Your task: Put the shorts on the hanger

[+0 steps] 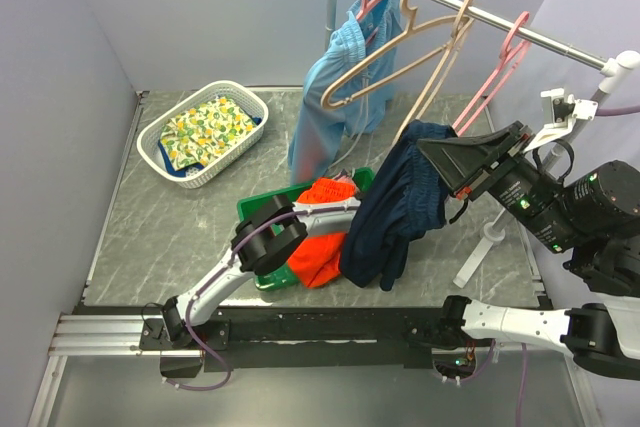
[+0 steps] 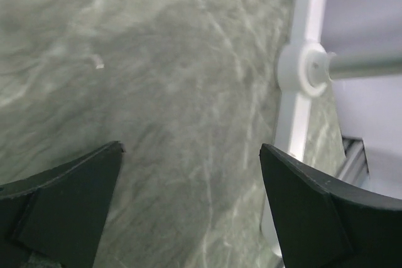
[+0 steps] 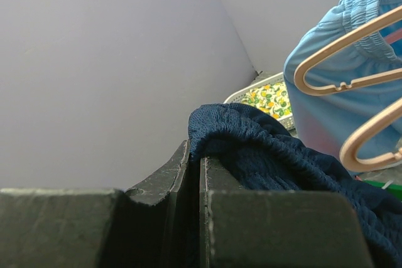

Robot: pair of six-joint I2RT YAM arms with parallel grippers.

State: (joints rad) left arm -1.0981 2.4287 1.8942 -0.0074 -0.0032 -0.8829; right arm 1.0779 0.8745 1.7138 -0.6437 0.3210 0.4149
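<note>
Dangling from the closed right gripper (image 1: 428, 153), which pinches the waistband so both legs fall free, the navy shorts (image 1: 395, 212) hang just below the nearer tan hanger (image 1: 437, 72) (left gripper (image 2: 191, 155) gapes empty, well below it).

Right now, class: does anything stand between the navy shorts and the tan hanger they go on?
Nothing visible does. The right end effector holds the shorts just below the tan hanger; the light-blue shorts hang off to the left.
</note>
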